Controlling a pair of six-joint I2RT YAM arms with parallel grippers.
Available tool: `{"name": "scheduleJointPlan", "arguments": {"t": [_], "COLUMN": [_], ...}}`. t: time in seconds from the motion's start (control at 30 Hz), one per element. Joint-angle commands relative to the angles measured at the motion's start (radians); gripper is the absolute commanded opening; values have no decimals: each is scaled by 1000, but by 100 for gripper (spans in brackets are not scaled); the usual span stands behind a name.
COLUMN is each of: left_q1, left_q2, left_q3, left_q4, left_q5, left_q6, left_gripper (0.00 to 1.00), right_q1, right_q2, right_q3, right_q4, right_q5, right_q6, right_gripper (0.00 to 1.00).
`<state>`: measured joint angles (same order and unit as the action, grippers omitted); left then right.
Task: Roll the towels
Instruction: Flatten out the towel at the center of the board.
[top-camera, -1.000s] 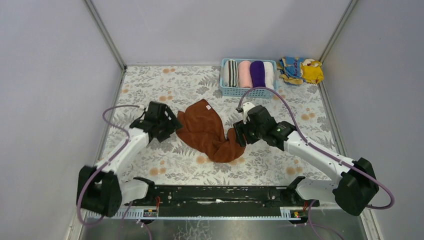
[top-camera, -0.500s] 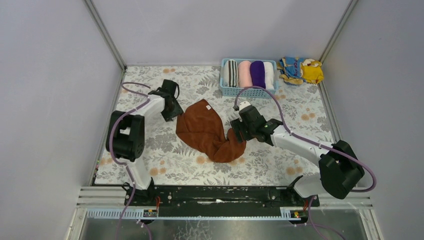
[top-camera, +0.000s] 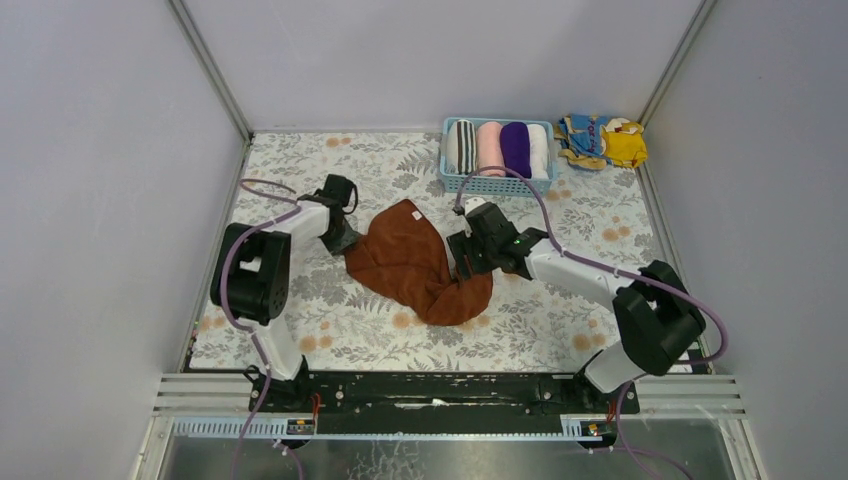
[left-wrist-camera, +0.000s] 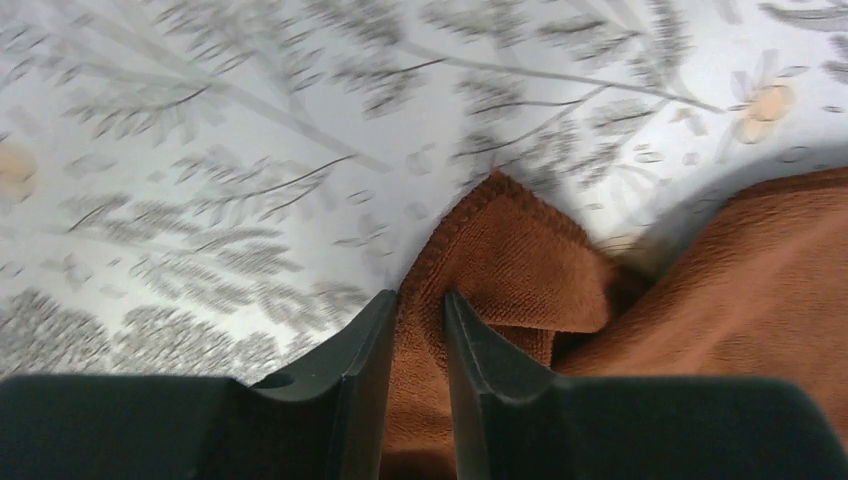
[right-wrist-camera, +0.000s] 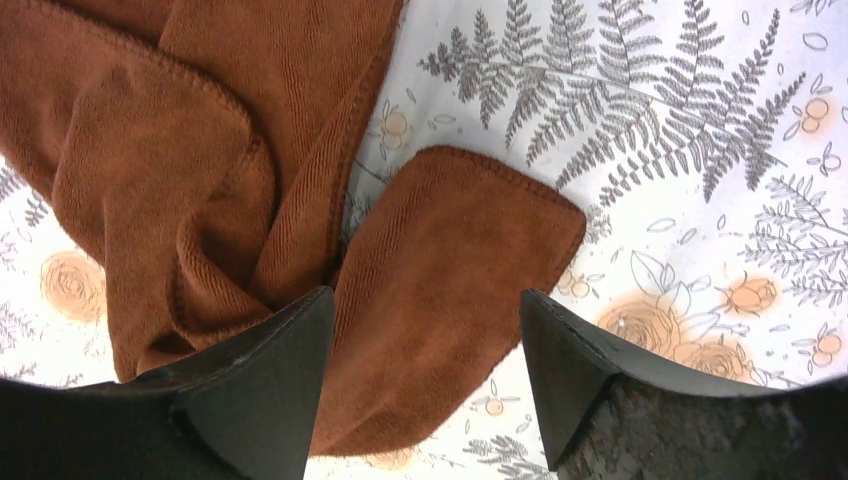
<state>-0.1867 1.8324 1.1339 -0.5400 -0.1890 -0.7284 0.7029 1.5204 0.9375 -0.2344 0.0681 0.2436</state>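
Item 1: rust-brown towel (top-camera: 408, 262), 1 pc. Unrolled, crumpled in loose folds, flat on the table, between the two grippers.
- Left-wrist view: the towel's hemmed corner (left-wrist-camera: 520, 265) pokes out just past the fingertips, and fabric fills the narrow slot between the fingers (left-wrist-camera: 362, 375).
- Right-wrist view: a rounded flap of the towel (right-wrist-camera: 450, 250) lies between the fingers (right-wrist-camera: 255, 395) and runs out beyond the tips. The bunched bulk sits to one side of the flap, past the left-hand finger in that view.

Item 2: purple towel (top-camera: 514, 148), 1 pc. Rolled, in the basket, well beyond the right gripper's tips.

Left gripper (top-camera: 345, 240): at the towel's left edge, low to the table. Fingers nearly together, appar. nipping the corner; the view is blurred, so firm contact is not certain.

Right gripper (top-camera: 463, 262): at the towel's right side. Fingers wide apart, straddling the flap and clamped on nothing.

Basket (top-camera: 497, 184): light blue, at the far edge. Also holds a striped roll (top-camera: 460, 146), a pink roll (top-camera: 489, 147) and a white roll (top-camera: 539, 149), side by side w/ the purple one.

Patterned cloth (top-camera: 603, 139): yellow and blue, heaped just right of the basket.

Table (top-camera: 300, 180): covered in a grey leaf and orange flower print.
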Motion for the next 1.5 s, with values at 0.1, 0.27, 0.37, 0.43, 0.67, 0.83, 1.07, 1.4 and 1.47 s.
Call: {"name": "scheduleJointPlan", "arguments": {"t": [0.1, 0.27, 0.37, 0.43, 0.67, 0.83, 1.07, 1.4, 1.47], "left_q1": [96, 141, 144, 143, 143, 144, 144, 145, 147], "left_q2": [-123, -140, -140, -138, -148, -184, -289, -457, -462], "left_q3": [-263, -331, -345, -343, -360, -416, -527, -483, -444], "left_q4": [-10, 56, 77, 80, 98, 126, 173, 52, 21], "left_q5": [-34, 60, 80, 84, 121, 163, 256, 212, 170], "left_q6": [-86, -85, -83, -77, -80, -86, -121, -95, -88], "left_gripper": [25, 25, 25, 25, 23, 22, 22, 40, 50], "right_q1": [-5, -35, -88, -146, -352, -394, -431, -452, -451], "right_q2": [132, 207, 227, 233, 206, 91, -160, -252, -187], "right_q3": [109, 85, 50, 23, -16, -46, -222, -154, -85], "right_q4": [-14, -5, -6, -3, 4, 10, 33, -2, -40], "right_q5": [70, 83, 87, 82, 118, 183, 281, 109, 94], "right_q6": [50, 89, 104, 117, 132, 151, 202, 131, 123], "right_gripper": [74, 69, 62, 58, 47, 45, 45, 55, 58]}}
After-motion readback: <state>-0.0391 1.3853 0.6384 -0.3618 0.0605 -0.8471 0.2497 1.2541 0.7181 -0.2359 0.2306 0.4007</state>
